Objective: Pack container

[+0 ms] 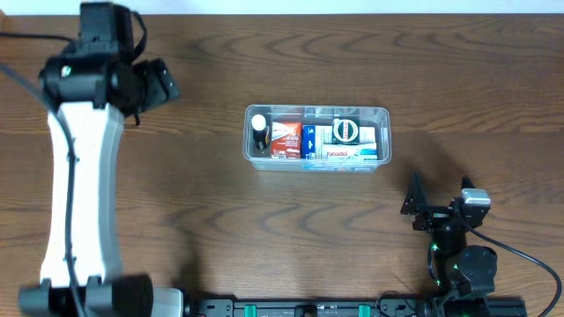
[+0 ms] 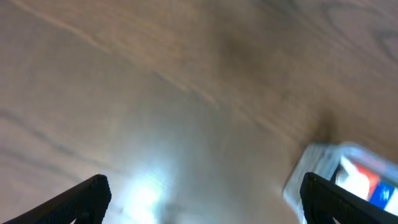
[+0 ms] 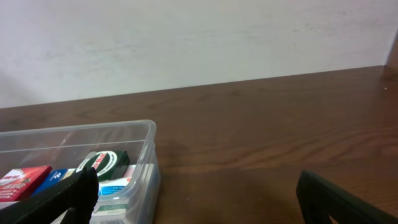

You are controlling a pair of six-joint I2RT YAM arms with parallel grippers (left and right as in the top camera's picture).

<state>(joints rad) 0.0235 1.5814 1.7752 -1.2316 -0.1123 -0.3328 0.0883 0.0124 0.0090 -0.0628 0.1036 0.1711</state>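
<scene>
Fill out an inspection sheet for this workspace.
Surface: dark wood table.
Job's things: clear container mid-table, upright, lidless, holding small boxes and a round green-and-white item.
Clutter: nothing seen.
Grippers: left fingers open, empty, over bare wood; right fingers open, empty, apart from the container.
Cables: black cable by the left arm; another by the right arm.
Surroundings: pale wall behind the table.

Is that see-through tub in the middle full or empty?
Nearly full. From overhead, the container holds a red box, a blue box, a small bottle and more, packed side by side.
</scene>
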